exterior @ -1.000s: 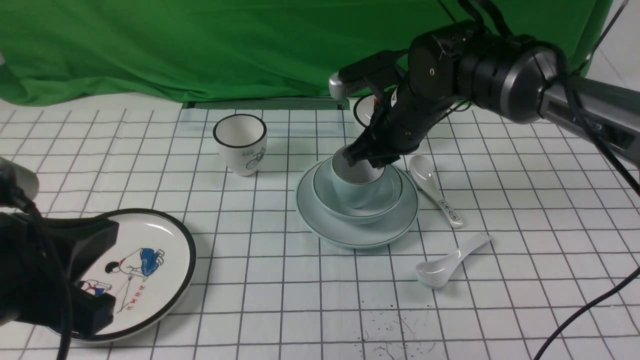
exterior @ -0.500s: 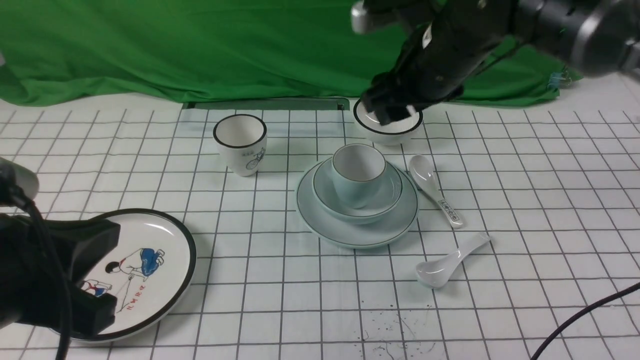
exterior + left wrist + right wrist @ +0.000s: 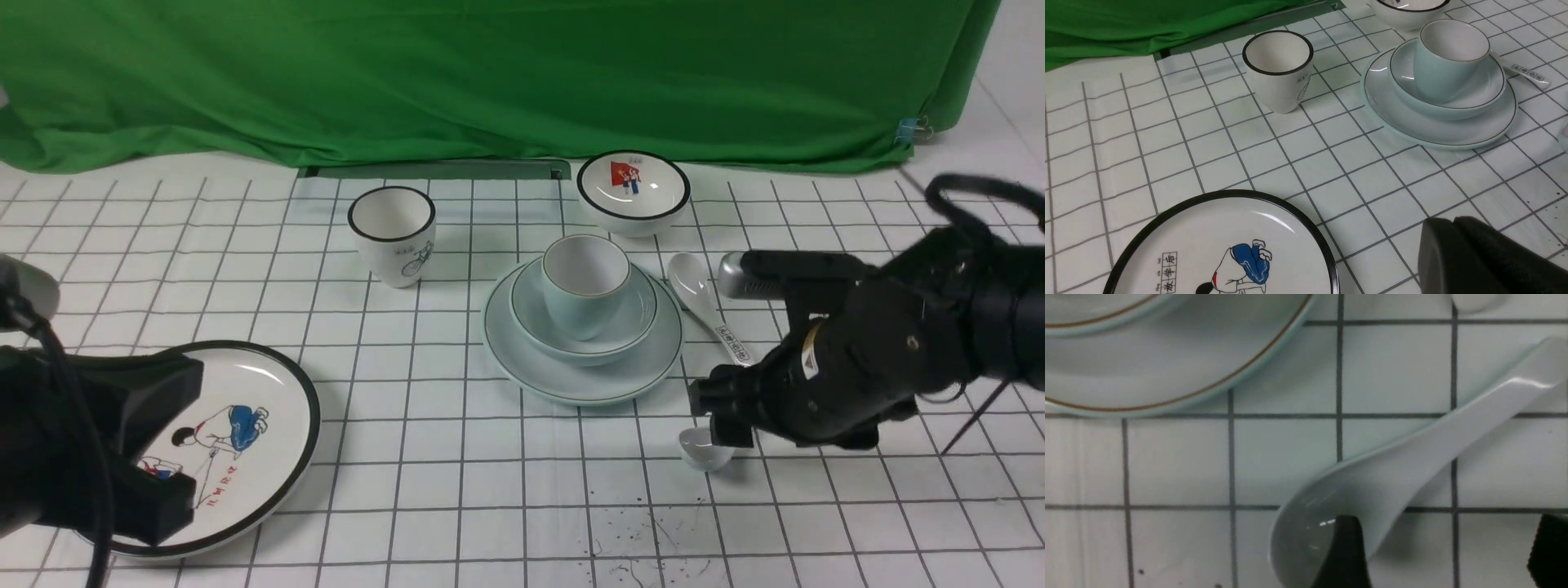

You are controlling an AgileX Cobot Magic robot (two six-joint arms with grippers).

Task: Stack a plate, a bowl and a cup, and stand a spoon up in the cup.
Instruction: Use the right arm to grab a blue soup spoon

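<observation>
The pale blue cup [image 3: 584, 286] stands in the grey-blue bowl [image 3: 641, 320], which sits on the blue-green plate [image 3: 522, 359] at mid-table. The plain white spoon [image 3: 1412, 457] lies flat on the table near the plate's rim [image 3: 1208, 371]. In the front view only its scoop [image 3: 702, 447] shows; the right arm hides its handle. My right gripper [image 3: 717, 415] hangs low over it, open. One finger [image 3: 1345, 551] is over the scoop and the other is off to the side. My left gripper [image 3: 1453, 222] is shut and holds nothing, by the picture plate.
A black-rimmed cup with a bicycle drawing [image 3: 393, 235] stands left of the stack. A small black-rimmed bowl with a red picture [image 3: 633, 192] is behind it. A spoon with a printed handle [image 3: 710, 310] lies right of the plate. A cartoon plate [image 3: 245, 433] lies at front left.
My right gripper let go of the cup, rose away from the stack, then came down at the front right over the plain spoon with its jaws opened wide. The left arm stayed still.
</observation>
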